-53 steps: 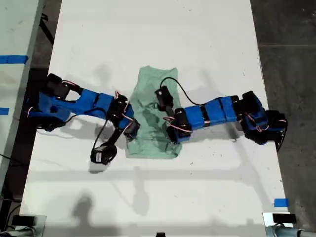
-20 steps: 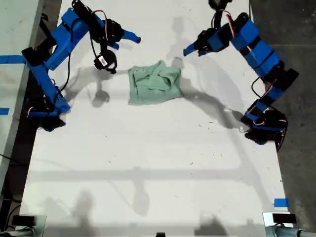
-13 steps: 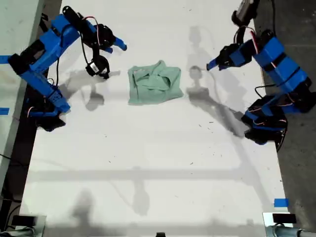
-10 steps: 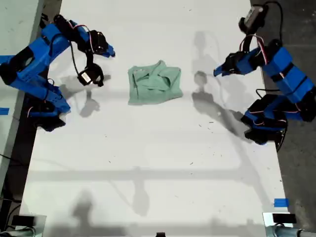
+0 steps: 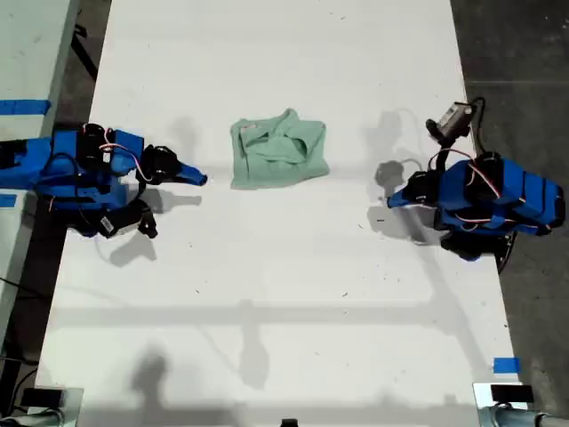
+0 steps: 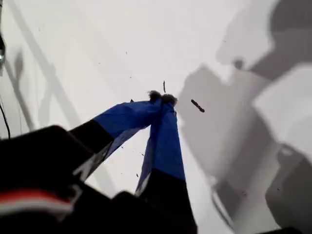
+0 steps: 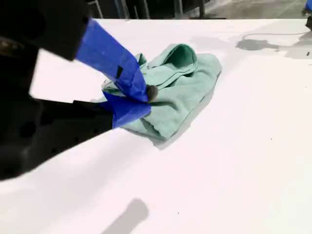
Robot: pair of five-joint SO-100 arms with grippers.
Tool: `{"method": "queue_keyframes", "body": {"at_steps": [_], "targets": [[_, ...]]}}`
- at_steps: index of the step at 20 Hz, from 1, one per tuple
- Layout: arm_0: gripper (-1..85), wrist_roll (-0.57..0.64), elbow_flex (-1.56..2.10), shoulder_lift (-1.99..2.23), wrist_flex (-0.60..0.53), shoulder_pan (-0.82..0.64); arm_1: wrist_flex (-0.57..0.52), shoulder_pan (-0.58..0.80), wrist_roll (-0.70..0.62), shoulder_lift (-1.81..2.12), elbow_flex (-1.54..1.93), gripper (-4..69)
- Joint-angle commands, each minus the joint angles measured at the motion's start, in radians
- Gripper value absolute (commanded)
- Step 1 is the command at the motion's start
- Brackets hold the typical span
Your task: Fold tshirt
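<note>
Two risks stand out. The tshirt (image 5: 278, 153) is a loose, lumpy bundle, not a flat packet, so its upper layers could, I judge, spring open or slide apart. A further pinch could also drag the whole bundle across the smooth white table (image 5: 267, 311) instead of turning one layer. The pale mint cloth lies toward the far middle of the table in the exterior view, roughly square, with a rumpled flap and the round neck showing on top. One blue arm is tucked low at each side of that view, both apart from it. My first gripper (image 6: 162, 99) is closed, empty, over bare table. My second gripper (image 7: 146, 100) is closed, empty, aimed at the tshirt.
</note>
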Motion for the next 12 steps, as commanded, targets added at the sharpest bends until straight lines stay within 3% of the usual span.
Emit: {"method": "queue_keyframes", "body": {"at_steps": [1, 3, 6, 10, 12], "targets": [[0.1, -0.043, 0.137, 0.348, 0.064, 0.015, 0.018, -0.063, 0.031, 0.083, 0.044, -1.6], [0.1, -0.086, 0.235, 0.598, 0.161, 0.038, 0.014, -0.066, 0.014, 0.078, 0.035, -1.5], [2.3, -0.089, 0.230, 0.594, 0.173, 0.052, -0.083, -0.046, -0.043, -0.115, -0.092, -1.5], [11.3, -0.087, 0.233, 0.594, 0.198, 0.046, -0.357, -0.034, -0.209, -0.922, -0.566, -1.5], [12.5, -0.084, 0.232, 0.594, 0.209, 0.021, -0.400, -0.040, -0.293, -1.246, -0.845, -1.6]]}}
